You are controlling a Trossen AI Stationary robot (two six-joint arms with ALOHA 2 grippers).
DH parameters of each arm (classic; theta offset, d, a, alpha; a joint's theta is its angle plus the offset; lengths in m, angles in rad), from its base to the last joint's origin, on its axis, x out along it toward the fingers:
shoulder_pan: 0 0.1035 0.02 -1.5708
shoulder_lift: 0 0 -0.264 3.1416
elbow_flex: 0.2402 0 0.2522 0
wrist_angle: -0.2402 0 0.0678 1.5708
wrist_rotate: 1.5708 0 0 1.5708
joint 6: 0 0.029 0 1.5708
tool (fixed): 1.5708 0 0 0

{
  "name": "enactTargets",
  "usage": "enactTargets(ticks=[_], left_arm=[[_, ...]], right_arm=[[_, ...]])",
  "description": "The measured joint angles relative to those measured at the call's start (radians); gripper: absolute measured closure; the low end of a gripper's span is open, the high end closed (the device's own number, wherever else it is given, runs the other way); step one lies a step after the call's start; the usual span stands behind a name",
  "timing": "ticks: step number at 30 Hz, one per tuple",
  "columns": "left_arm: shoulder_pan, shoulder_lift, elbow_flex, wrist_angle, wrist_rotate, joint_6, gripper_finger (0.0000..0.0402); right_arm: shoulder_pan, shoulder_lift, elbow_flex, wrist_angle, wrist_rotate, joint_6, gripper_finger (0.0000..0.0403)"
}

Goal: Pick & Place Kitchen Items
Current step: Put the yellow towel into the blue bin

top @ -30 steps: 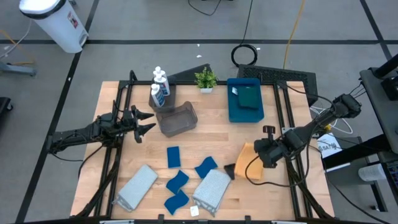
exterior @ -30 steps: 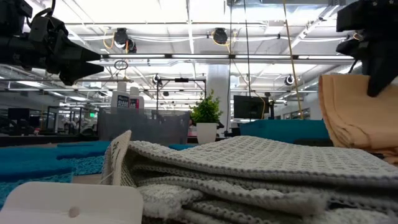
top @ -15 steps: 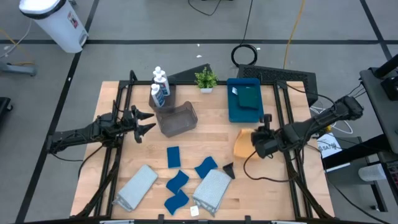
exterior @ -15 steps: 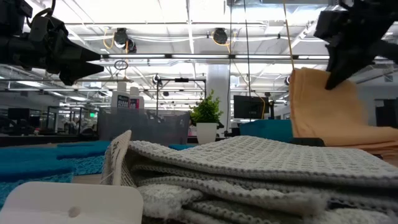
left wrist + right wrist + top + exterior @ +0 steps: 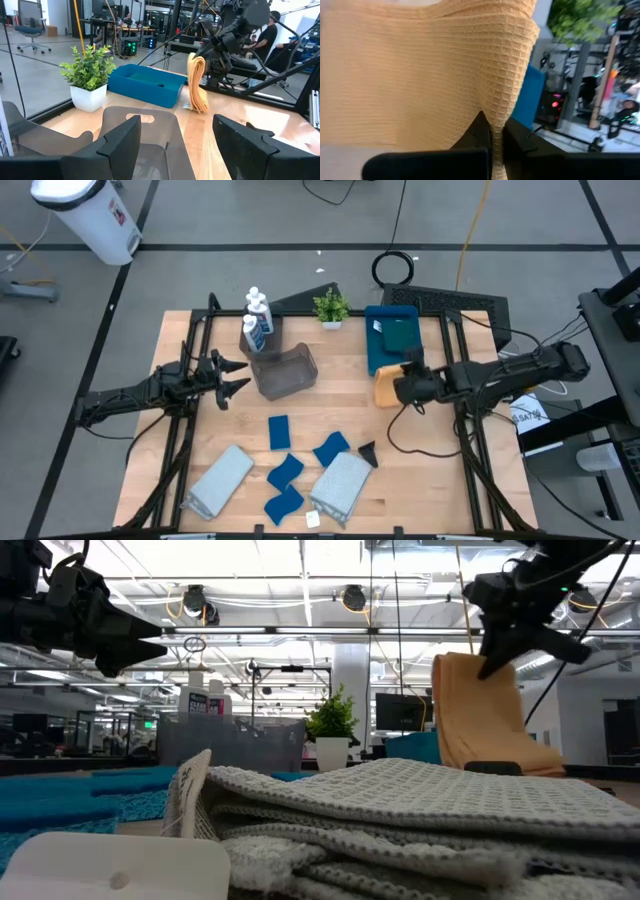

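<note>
Nearest to you, the grey cloths [image 5: 340,483] lie at 6 o'clock on the bench [image 5: 340,420]. At 3 o'clock your right gripper [image 5: 408,384] has its jaws pinched on the orange cloth [image 5: 388,385], which hangs limp beside the blue tray [image 5: 380,360]. It is soft and light, so take it by a folded edge. The left gripper [image 5: 232,376], at 9 o'clock, waits with wide jaws.

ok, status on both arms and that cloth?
Right gripper shut on folded orange waffle cloth, lifted, at blue rectangular tray's near edge. Left gripper open, idle beside grey plastic bin. Path clear.
</note>
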Motion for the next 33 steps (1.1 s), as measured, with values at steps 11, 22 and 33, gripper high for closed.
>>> enactTargets(ticks=[11,22,33], left_arm=[[0.0,0.0,0.0,0.0,0.0,0.0,0.0151],[0.0,0.0,0.0,0.0,0.0,0.0,0.0151],[0.0,0.0,0.0,0.0,-0.001,0.0,0.0151]], right_arm=[[-0.168,-0.014,0.0,0.251,0.0,-0.349,0.0401],[-0.255,-0.07,0.093,0.278,-0.008,-0.471,0.0402],[-0.373,-0.092,0.096,0.199,-0.011,-0.552,0.0402]])
